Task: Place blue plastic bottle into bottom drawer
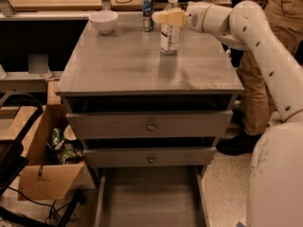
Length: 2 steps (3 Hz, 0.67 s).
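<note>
The blue plastic bottle stands upright on the grey cabinet top, near its back edge; it is clear, with a white cap and a white label. My gripper reaches in from the right at the height of the bottle's shoulder and crosses in front of it. The bottom drawer is pulled out at the foot of the cabinet, and its flat grey floor shows with nothing on it. The two upper drawers are pushed in.
A slim blue-and-silver can stands just left of the bottle. A white bowl sits at the back left corner. A cardboard box with clutter stands on the floor at the left. A person's legs stand at the right of the cabinet.
</note>
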Tool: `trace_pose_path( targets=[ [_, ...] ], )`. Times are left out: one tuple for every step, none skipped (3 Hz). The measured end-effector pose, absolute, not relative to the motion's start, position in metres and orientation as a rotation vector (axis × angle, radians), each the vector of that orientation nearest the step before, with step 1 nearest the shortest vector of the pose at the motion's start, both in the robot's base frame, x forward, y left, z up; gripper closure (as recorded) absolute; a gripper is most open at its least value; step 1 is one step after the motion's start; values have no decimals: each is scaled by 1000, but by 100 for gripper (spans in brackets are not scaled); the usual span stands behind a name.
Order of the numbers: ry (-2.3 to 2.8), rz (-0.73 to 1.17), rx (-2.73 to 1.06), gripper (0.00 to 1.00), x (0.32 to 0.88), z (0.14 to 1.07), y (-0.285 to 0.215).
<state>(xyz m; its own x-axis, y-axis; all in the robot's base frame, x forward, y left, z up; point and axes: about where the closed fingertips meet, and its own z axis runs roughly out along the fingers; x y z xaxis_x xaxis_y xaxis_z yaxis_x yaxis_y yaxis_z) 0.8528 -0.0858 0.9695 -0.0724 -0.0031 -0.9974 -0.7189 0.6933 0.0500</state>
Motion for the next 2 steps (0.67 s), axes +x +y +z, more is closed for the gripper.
trace_pose_path(
  targets=[
    [1568,740,-544,27,859,940,-83],
    [1584,738,-530,49,859,926,-81]
  ],
)
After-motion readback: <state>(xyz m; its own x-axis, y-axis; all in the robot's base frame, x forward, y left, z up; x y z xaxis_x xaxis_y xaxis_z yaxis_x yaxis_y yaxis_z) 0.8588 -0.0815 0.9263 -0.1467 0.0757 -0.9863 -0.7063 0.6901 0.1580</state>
